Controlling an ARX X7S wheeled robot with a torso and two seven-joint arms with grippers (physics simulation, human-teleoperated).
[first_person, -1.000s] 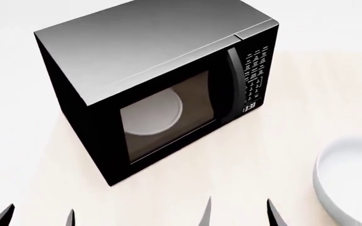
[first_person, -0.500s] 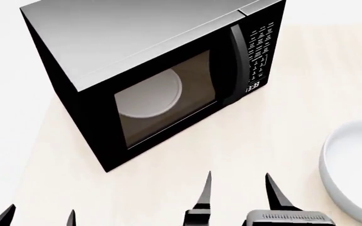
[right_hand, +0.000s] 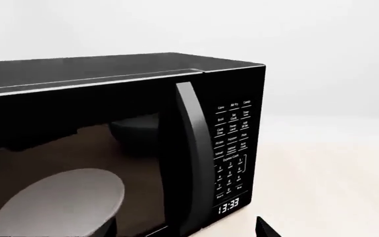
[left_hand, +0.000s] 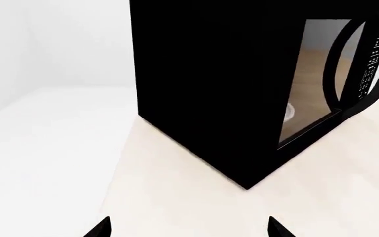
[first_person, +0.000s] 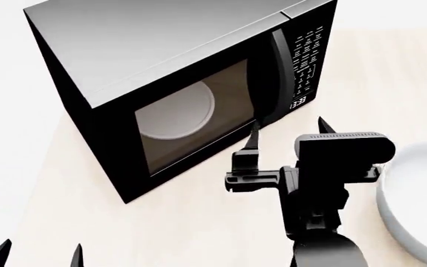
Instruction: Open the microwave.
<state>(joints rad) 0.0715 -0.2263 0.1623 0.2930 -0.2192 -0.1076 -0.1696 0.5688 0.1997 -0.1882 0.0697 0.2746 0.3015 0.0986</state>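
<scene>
The microwave (first_person: 162, 61) is a black box with a grey top, standing on the pale table with its door shut. Through the glass I see the white turntable (first_person: 176, 114). The vertical black handle (first_person: 279, 72) runs beside the keypad (first_person: 306, 53) and the clock (first_person: 298, 103). My right gripper (first_person: 289, 133) is open and empty, a little in front of the handle's lower end. In the right wrist view the handle (right_hand: 191, 163) lies straight ahead of the open fingertips of that gripper (right_hand: 183, 229). My left gripper (first_person: 39, 253) is open and empty at the near left, facing the microwave's black side (left_hand: 203, 84).
A large white bowl (first_person: 421, 194) sits on the table (first_person: 198, 222) at the right, close to my right arm. The table's left edge (first_person: 46, 167) runs just left of the microwave.
My right arm has risen into view and moved forward towards the microwave's handle. Earlier the head view shifted closer to the microwave. The left gripper has barely moved.
</scene>
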